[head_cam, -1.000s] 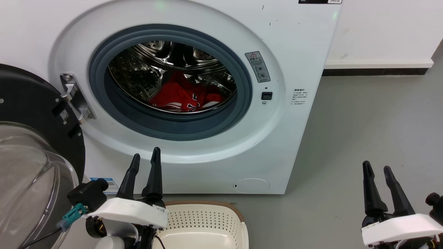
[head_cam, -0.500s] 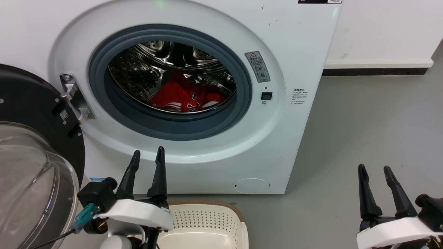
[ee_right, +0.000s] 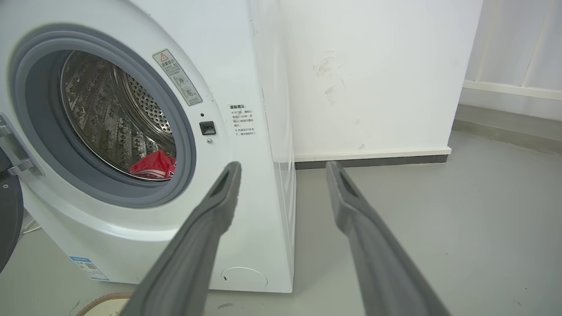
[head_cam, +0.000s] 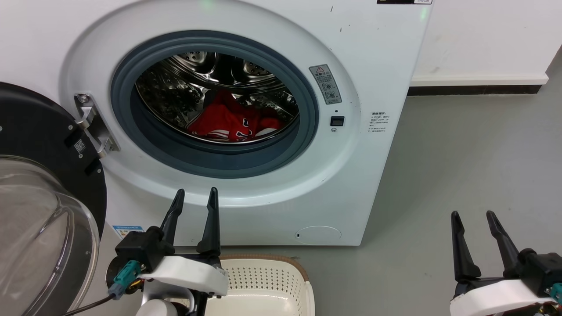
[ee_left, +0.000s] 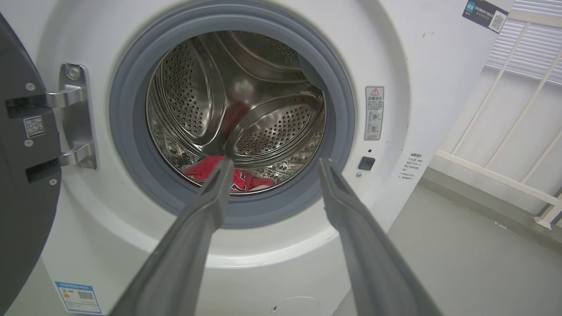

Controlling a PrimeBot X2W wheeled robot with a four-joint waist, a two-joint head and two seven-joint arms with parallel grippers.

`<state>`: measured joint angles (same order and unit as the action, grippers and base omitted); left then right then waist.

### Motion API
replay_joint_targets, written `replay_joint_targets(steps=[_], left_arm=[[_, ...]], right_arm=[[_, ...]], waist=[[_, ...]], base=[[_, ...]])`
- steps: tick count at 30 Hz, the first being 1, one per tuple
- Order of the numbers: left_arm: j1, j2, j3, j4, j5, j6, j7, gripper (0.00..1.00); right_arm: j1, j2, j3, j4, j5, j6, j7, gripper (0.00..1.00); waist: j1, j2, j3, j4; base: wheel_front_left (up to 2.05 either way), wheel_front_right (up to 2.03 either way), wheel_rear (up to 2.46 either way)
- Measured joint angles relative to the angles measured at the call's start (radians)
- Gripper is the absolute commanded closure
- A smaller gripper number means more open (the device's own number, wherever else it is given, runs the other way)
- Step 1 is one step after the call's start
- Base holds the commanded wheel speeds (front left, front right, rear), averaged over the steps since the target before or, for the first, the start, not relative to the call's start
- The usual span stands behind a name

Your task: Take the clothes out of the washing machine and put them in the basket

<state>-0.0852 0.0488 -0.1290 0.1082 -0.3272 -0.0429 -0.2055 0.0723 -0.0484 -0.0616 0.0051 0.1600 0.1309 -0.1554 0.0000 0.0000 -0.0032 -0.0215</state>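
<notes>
Washing machine (head_cam: 386,66) is seen from the front. Its door (head_cam: 39,131) is swung fully open to the robot's left. The door's black rim and glass bowl lie close beside the left gripper (head_cam: 196,191). A steel hinge (head_cam: 94,127) is fixed at the left edge of the opening.

Clothes (head_cam: 228,123) are located at the bottom of the drum (head_cam: 175,92): a red heap with white stripes, lying behind the raised lip of the grey seal (head_cam: 210,164). That lip stands between the left fingertips and the heap.

Left gripper: fingers spread fully, nothing held. It is placed below the opening's lower edge. In the left wrist view it is aimed at the lower part of the opening.

Right gripper (head_cam: 472,213): fingers likewise apart, empty. It is held over the floor (head_cam: 461,166), well apart from the machine.

Basket (head_cam: 263,274) is set on the floor just before the machine's base. Its left part is hidden by the left gripper's white housing.

To the machine's right, open grey floor is noted as far as the skirting (head_cam: 478,81) of the white wall.
</notes>
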Motion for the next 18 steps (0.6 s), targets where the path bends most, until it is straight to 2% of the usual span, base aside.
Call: replay_joint_targets(steps=[18], left_arm=[[0.005, 0.0, -0.013, 0.013, 0.154, 0.027, -0.038, 0.0]], right_arm=[[0.028, 0.0, 0.004, -0.006, -0.148, 0.0, -0.03, 0.0]], waist=[[0.0, 0.0, -0.003, 0.004]], base=[[0.0, 0.0, 0.0]])
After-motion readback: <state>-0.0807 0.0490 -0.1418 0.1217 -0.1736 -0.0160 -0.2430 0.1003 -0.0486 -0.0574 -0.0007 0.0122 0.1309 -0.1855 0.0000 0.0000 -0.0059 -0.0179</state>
